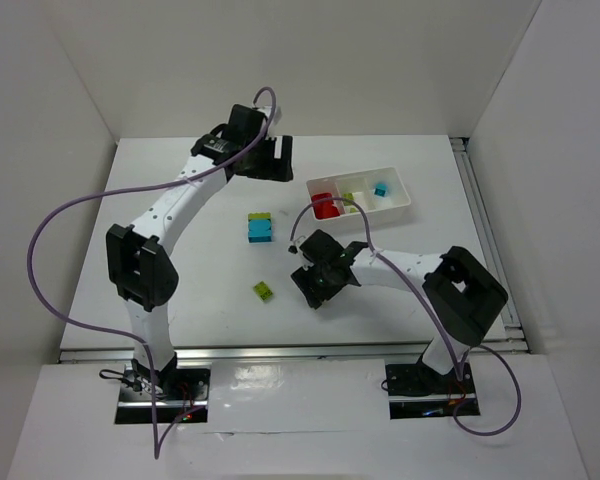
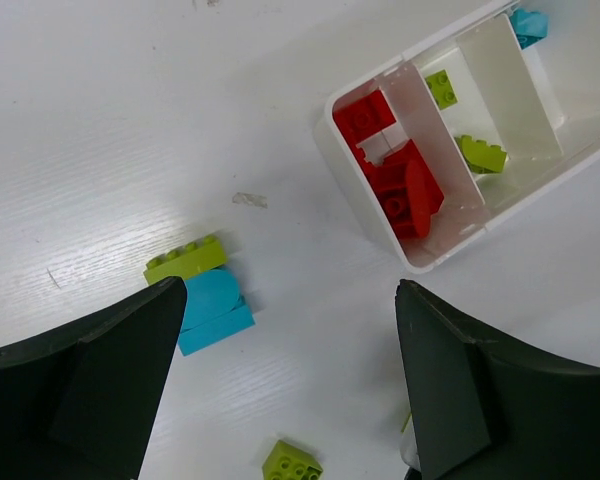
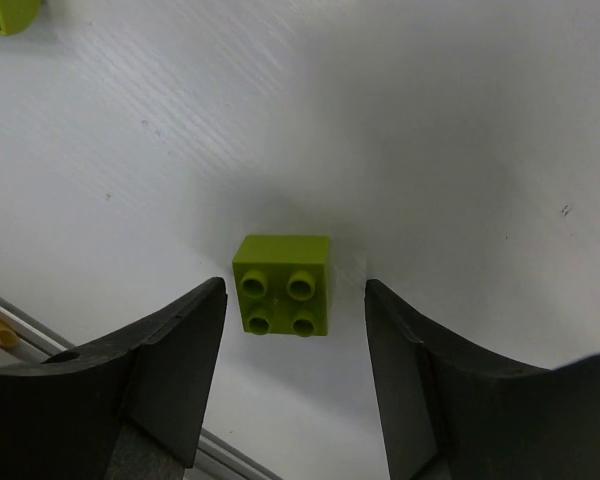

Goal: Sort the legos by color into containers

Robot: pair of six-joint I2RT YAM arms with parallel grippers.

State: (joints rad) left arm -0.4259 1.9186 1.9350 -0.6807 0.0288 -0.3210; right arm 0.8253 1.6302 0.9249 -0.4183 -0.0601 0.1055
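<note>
The white three-compartment tray (image 1: 400, 203) sits right of centre and holds red legos (image 2: 395, 170), lime ones (image 2: 480, 152) and a cyan one (image 2: 528, 25), each colour in its own section. On the table lie a lime brick (image 2: 185, 258) touching a cyan brick (image 2: 212, 310), and a lime four-stud brick (image 3: 283, 285). My right gripper (image 3: 295, 300) stands open low over that four-stud brick (image 1: 265, 291), a finger on each side with gaps. My left gripper (image 1: 275, 165) hangs open and empty at the back, above the table (image 2: 290, 370).
The tray's near-left corner (image 2: 415, 262) lies just ahead of the left gripper's right finger. Another lime brick (image 3: 5, 12) shows at the top left of the right wrist view. The table's front rail (image 1: 280, 350) runs close on the near side of the right gripper (image 1: 302, 283).
</note>
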